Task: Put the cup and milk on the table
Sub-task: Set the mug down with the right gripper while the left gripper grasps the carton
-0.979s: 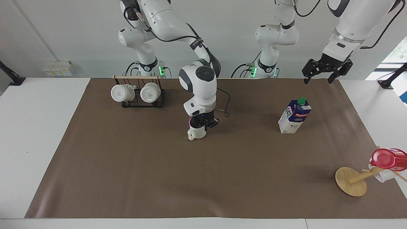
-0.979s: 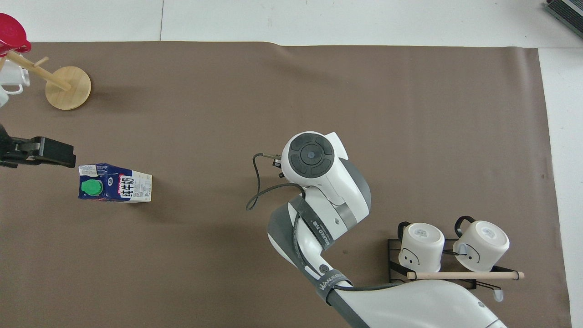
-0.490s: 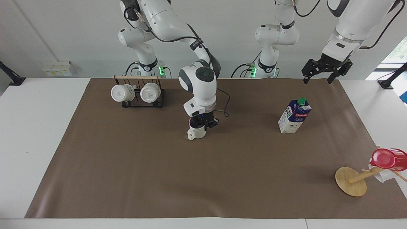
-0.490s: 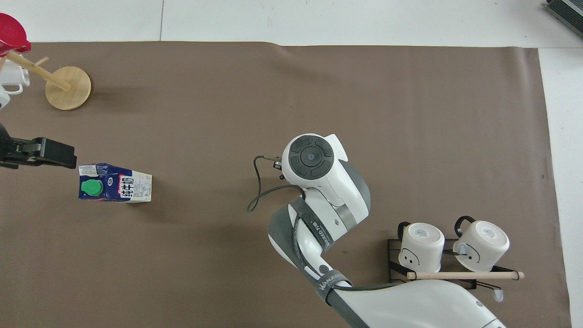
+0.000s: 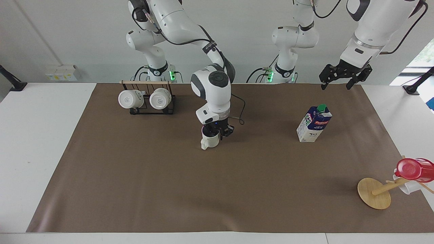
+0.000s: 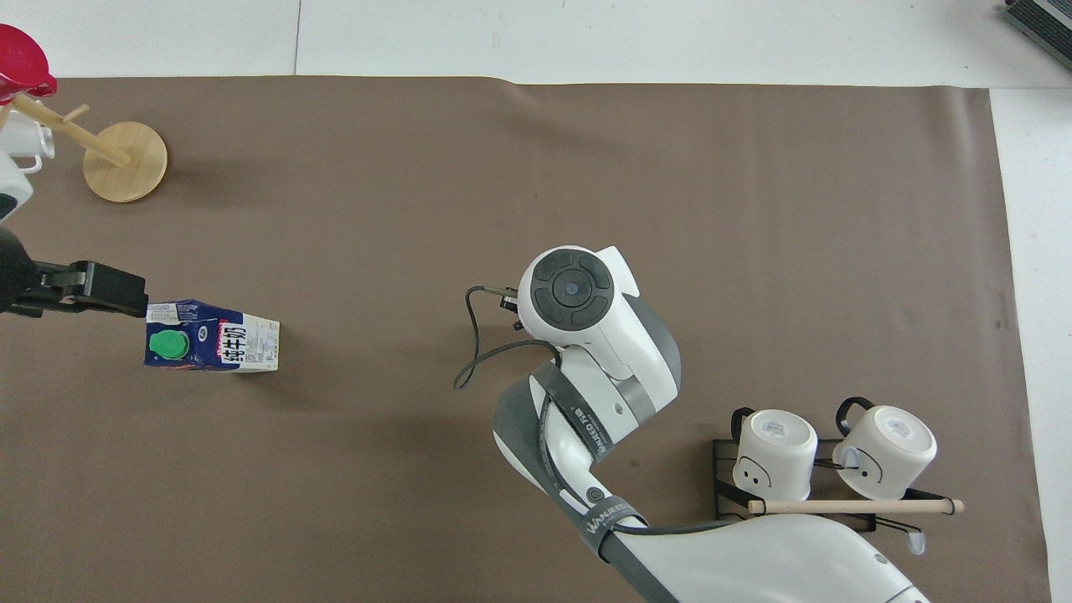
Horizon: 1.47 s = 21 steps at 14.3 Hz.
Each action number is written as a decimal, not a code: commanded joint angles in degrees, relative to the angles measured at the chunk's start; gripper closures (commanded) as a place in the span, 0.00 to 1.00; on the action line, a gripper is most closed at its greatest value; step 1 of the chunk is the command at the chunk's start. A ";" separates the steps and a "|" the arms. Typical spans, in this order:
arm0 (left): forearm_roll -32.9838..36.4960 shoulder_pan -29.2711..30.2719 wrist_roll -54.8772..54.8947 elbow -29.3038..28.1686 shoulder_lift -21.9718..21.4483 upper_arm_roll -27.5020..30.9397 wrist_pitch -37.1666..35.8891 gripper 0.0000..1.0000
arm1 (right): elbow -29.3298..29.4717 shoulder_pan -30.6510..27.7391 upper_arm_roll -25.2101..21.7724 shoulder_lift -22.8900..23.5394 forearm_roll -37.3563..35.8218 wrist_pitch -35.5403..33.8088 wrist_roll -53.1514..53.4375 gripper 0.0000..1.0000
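My right gripper was down at the small cream-white ceramic mug with the loop handle and thin purple rim, which stood upright on the matte brown sheet of the wide white table, about midway along it. The fingers were at the mug's rim, but I could not tell whether they were clamped on it or parted; in the overhead view my own wrist hid both. My left gripper hung high in the air over the sheet, at the left arm's end, its fingers spread apart and holding nothing. The small dark blue and white milk carton with the green screw cap stood upright on the sheet, well apart from the mug, toward the left arm's end. Two white mugs with black handles hung on a black wire rack toward the right arm's end.
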 commanded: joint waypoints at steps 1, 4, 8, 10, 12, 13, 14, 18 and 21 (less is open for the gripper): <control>0.00 -0.76 -0.04 -13.18 -6.93 0.46 9.98 0.00 | -0.39 -0.09 0.04 -1.08 -0.81 1.36 -1.54 0.00; 0.00 -0.50 0.40 -18.75 -8.63 0.46 15.38 0.00 | -0.39 -1.23 -0.13 -4.15 -0.72 0.75 -3.29 0.00; 0.00 -0.67 0.57 -25.78 -10.91 0.46 23.98 0.00 | -0.39 -4.66 -0.22 -10.48 -0.37 -3.73 -7.24 0.00; 0.00 -0.23 3.98 -28.24 -11.53 0.46 27.15 0.00 | -0.39 -6.50 -0.40 -13.03 -0.46 -6.89 -8.66 0.00; 0.00 -0.14 4.79 -30.96 -12.23 0.46 29.71 0.00 | -0.47 -8.87 -0.48 -15.31 -0.81 -9.35 -10.84 0.00; 0.00 -0.06 4.79 -31.85 -12.41 0.46 30.67 0.00 | -0.39 -10.10 -0.48 -16.37 -0.81 -10.67 -12.42 0.00; 0.00 -0.06 4.79 -32.47 -12.50 0.46 31.38 0.00 | -0.39 -10.98 -0.48 -17.42 -0.81 -12.08 -14.01 0.00; 0.09 1.25 7.16 -33.78 -12.32 0.55 34.01 0.00 | -0.39 -16.95 -0.66 -22.17 -0.20 -18.05 -23.13 0.00; 0.09 1.70 8.39 -35.28 -12.23 0.55 36.48 0.00 | -0.39 -22.32 -0.75 -24.90 0.16 -22.27 -30.26 0.00</control>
